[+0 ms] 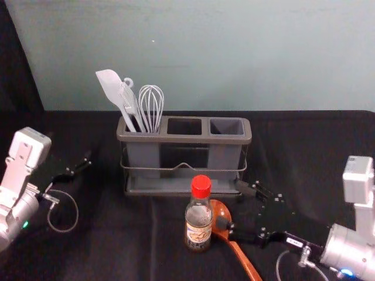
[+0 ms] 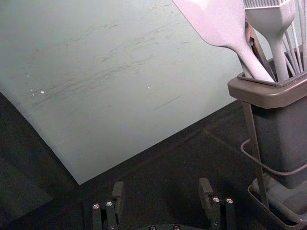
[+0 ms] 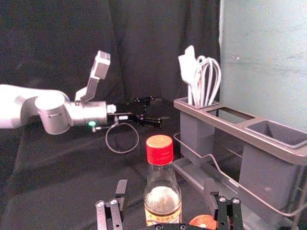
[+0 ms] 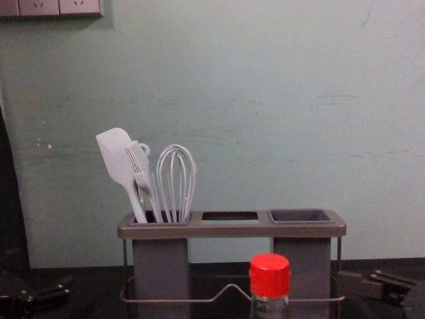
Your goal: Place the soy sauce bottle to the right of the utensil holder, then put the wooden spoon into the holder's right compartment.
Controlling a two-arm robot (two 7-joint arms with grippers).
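A: Right gripper (image 1: 233,205), lower right of head view: fingers apart, aimed at upright clear-glass soy sauce bottle with red cap (image 1: 199,221), lower centre.

B: Reddish-brown wooden spoon (image 1: 243,260)?

A: Just right of it; handle meets bottom edge.

B: Left gripper (image 1: 82,165), left side: fingers apart. Black cloth (image 1: 108,246) spans to grey three-opening holder (image 1: 196,139), centre.

A: Label (image 3: 163,218) characters illegible. Chest view, upper left: switch panel (image 4: 50,7).

Red-capped bottle (image 1: 198,225) stands upright; orange-brown spoon (image 1: 218,208) lies beside it, bowl toward table's (image 1: 117,252) far edge. Grey holder (image 1: 185,139) stands behind.
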